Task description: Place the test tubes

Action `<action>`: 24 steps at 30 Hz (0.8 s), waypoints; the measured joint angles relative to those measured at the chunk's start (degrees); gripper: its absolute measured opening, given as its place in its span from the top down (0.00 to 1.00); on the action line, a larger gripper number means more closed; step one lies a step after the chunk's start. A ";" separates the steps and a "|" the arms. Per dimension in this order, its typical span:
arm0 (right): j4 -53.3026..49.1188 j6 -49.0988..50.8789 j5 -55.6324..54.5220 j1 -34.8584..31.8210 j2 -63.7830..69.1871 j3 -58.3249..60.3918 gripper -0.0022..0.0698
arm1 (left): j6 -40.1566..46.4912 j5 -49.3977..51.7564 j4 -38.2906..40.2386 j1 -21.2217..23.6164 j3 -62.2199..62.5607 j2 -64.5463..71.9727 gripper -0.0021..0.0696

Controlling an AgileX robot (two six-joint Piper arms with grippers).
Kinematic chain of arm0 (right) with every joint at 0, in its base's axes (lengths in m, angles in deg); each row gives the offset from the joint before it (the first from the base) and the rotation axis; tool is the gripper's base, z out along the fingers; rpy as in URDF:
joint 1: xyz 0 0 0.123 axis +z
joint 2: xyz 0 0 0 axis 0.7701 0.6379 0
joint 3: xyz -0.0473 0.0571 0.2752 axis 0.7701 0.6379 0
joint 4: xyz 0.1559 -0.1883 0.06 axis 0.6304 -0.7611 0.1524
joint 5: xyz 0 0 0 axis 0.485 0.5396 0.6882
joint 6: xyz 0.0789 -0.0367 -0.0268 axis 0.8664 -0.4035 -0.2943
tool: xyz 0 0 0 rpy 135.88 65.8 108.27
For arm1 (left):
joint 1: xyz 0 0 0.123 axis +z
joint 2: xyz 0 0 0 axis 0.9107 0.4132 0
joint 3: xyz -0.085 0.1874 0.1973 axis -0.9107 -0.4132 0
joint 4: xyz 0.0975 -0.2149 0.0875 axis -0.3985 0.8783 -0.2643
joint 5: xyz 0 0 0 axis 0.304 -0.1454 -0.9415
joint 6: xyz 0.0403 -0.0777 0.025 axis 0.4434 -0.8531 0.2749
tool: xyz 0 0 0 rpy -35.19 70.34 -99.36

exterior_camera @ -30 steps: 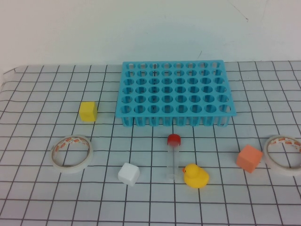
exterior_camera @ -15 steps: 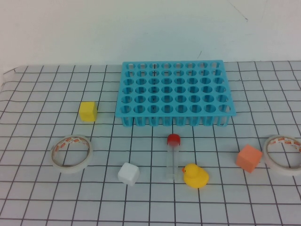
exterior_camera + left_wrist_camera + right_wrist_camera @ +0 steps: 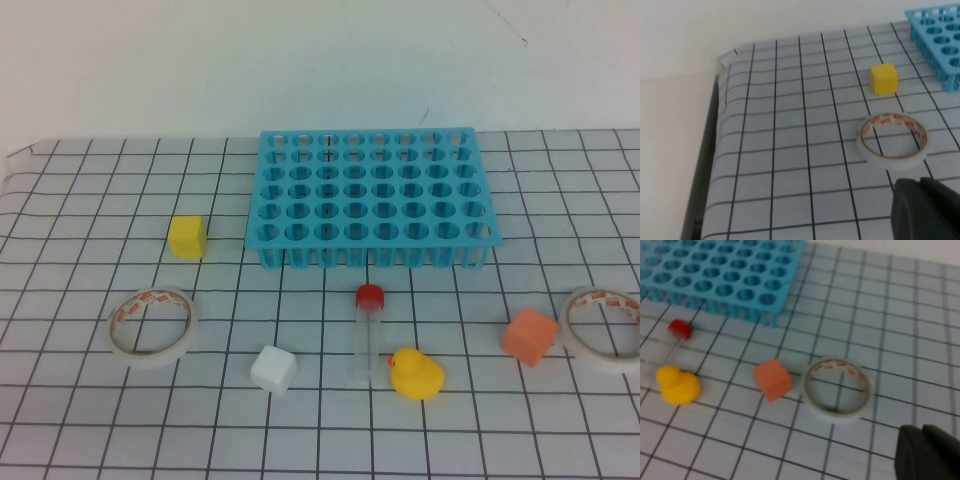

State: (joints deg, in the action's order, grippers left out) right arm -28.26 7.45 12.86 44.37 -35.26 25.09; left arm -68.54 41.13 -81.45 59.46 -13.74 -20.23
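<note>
**A:** In the high view, how far is the task?

**B:** I judge it is not begun. The one test tube lies flat on the counter, a little in front of the rack, with its red cap toward the rack. Every hole I can see in the rack is empty. Neither hand shows in this view.

**A:** And the materials?

**B:** The tube is a thin cylinder of clear, smooth plastic, so I think it can roll. The rack is stiff blue plastic with rows of round holes, standing on thin legs. A glossy yellow duck sits just beside the tube's closed end, and a white cube is near on the other side. The counter carries a white sheet with a black grid.

**A:** The left wrist view?

**B:** The left hand is a dark matte shape over the counter's left part, its fingers pressed together and holding nothing. Just beyond it lies a tape roll, a pale ring with orange print, and farther on a yellow cube.

**A:** The right wrist view?

**B:** The right hand is over the right part, also pressed together and empty. Near it lie a second tape roll and an orange cube with soft-looking edges. The tube is well apart from this hand.
</note>
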 joint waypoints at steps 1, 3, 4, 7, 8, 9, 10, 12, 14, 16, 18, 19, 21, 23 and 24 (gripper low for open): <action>2.21 -2.46 0.00 0.00 2.64 0.00 0.97 | 0.00 0.38 0.40 0.00 -0.86 0.00 0.97; 9.22 -9.75 -0.37 0.00 7.70 0.00 0.97 | 0.00 0.52 1.23 0.00 -2.24 0.00 0.97; 11.39 -12.89 -0.65 0.13 9.71 0.00 0.97 | 0.00 0.52 1.37 0.00 -2.93 0.00 0.97; 21.82 -22.82 -1.51 2.02 18.29 -1.29 0.97 | 0.00 0.52 0.96 0.00 -5.15 0.00 0.97; 24.42 -25.44 -1.74 2.87 20.91 -2.11 0.97 | 0.00 0.52 0.57 0.00 -5.81 0.00 0.97; 26.27 -27.31 -2.13 4.09 24.26 -3.40 0.97 | 0.00 0.31 0.02 0.00 -6.37 0.00 0.97; 27.12 -28.29 -2.43 5.44 27.67 -4.89 0.97 | 0.03 0.13 -0.48 0.00 -7.09 0.00 0.97; 27.54 -29.12 -3.12 8.44 34.59 -8.19 0.97 | 0.03 -0.43 -0.71 0.00 -8.32 0.00 0.97; 26.40 -28.40 -3.41 11.68 40.34 -11.52 0.97 | -0.91 -1.61 -0.11 0.00 -9.73 0.00 0.97; 24.38 -26.71 -3.41 14.91 45.14 -14.83 0.97 | -2.54 -3.42 1.40 0.00 -11.42 0.00 0.97; 20.17 -22.88 -2.57 21.67 54.61 -21.89 0.97 | -3.36 -5.07 2.99 0.00 -13.01 0.00 0.97; 18.14 -21.42 -1.65 23.37 57.00 -24.52 0.97 | -3.49 -5.14 3.17 0.00 -13.11 0.00 0.97; 13.29 -18.06 0.47 27.46 62.73 -29.93 0.97 | -3.63 -5.28 3.38 0.00 -13.11 0.00 0.97; 7.11 -13.39 3.15 31.03 67.89 -35.19 0.97 | -3.82 -5.28 3.52 0.00 -13.14 0.00 0.97; 4.86 -11.50 4.39 32.24 69.74 -37.22 0.97 | -3.76 -5.28 3.52 0.00 -13.14 0.00 0.97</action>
State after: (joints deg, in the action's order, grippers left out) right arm -23.40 -4.05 17.25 76.61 34.49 -12.13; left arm -72.30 35.86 -77.93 59.46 -26.88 -20.23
